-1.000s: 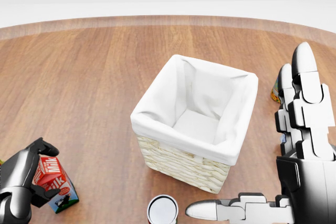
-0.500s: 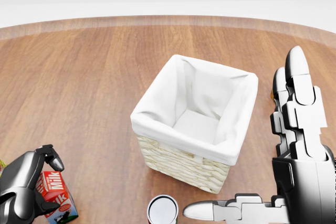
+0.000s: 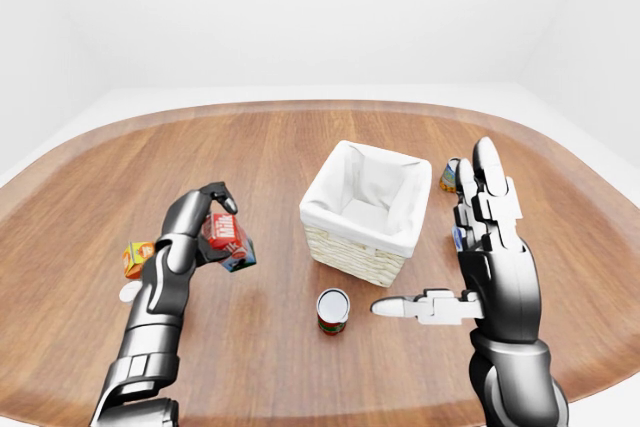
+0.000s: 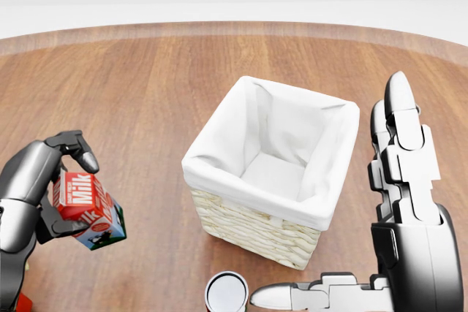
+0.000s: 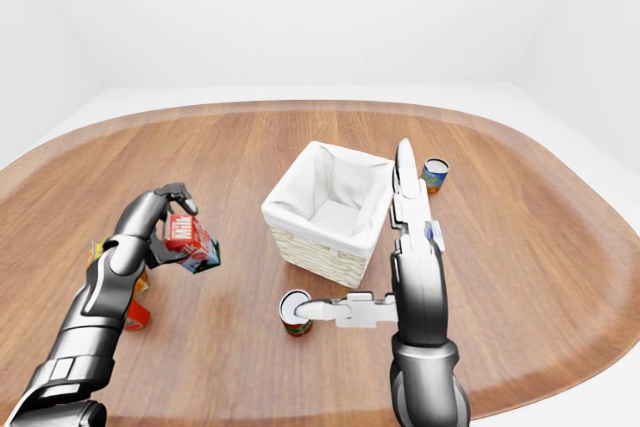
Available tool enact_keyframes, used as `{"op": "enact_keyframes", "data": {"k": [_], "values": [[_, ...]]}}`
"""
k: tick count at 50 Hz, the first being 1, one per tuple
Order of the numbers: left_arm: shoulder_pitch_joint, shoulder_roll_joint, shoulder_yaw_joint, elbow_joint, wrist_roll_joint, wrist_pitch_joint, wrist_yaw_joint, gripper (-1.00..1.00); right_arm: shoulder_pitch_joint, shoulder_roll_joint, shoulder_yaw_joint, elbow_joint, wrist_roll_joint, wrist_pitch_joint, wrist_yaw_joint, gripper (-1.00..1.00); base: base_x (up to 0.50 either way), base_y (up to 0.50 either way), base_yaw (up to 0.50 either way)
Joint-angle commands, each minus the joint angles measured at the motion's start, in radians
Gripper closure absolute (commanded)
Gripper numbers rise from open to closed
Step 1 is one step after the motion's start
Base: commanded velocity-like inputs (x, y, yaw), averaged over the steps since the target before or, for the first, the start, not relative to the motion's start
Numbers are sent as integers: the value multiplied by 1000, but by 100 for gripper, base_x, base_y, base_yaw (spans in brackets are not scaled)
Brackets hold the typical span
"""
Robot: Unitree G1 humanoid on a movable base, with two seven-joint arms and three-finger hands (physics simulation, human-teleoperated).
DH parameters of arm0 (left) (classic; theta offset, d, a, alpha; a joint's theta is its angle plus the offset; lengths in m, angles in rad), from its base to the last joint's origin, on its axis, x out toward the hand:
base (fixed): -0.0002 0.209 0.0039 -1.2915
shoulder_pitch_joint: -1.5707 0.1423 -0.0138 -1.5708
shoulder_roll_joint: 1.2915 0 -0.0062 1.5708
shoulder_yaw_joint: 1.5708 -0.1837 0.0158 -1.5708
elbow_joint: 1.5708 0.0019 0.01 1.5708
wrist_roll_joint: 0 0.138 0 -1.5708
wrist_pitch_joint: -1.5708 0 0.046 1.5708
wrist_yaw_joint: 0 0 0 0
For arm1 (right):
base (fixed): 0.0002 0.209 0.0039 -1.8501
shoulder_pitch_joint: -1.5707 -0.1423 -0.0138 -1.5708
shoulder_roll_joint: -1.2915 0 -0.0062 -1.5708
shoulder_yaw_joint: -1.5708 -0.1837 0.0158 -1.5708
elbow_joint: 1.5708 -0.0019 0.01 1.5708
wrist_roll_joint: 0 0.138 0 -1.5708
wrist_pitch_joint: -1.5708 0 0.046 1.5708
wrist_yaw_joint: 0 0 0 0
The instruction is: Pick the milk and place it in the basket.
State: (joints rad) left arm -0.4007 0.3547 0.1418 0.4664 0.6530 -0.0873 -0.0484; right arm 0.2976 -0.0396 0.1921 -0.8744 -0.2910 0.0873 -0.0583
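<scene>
Left robot hand grips the tilted milk above the table, left of the basket; right robot hand splayed

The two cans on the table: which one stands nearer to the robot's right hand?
The can with the red label, below the basket in the right-eye view, next to the right hand's thumb. The other can, blue-labelled, stands beyond the fingertips, nearer the table's edge.

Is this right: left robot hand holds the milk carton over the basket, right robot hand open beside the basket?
Not quite. The left robot hand does grip the milk carton, but the carton is well off to the left of the basket, not over it; the head view shows bare table between them. The right robot hand is open beside the basket, as stated.
</scene>
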Motion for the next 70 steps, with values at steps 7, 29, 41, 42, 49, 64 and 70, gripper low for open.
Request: {"op": "enact_keyframes", "data": {"k": [7,29,41,42,49,64,70], "values": [[-62,18,48,-246,-37,0,-108,100,3,-1,-2,4,4,0,0,-100,0,0,0],[-128,-16,16,-400,1,44,-187,100,6,-4,9,4,-6,0,-4,-100,0,0,0],[-180,-10,14,-497,28,102,-251,100,6,-5,16,11,-9,0,-8,-100,0,0,0],[-182,-10,14,-511,30,109,-261,100,7,-6,18,9,-11,0,-8,-100,0,0,0],[-188,-17,5,-542,47,121,-276,100,5,-6,14,13,-9,0,-8,-100,0,0,0],[-230,-23,2,-585,70,154,-321,100,6,-7,16,8,-7,0,-7,-100,0,0,0],[-273,-37,-17,-607,77,175,-336,100,5,-7,17,6,-8,0,-7,-100,0,0,0]]}}
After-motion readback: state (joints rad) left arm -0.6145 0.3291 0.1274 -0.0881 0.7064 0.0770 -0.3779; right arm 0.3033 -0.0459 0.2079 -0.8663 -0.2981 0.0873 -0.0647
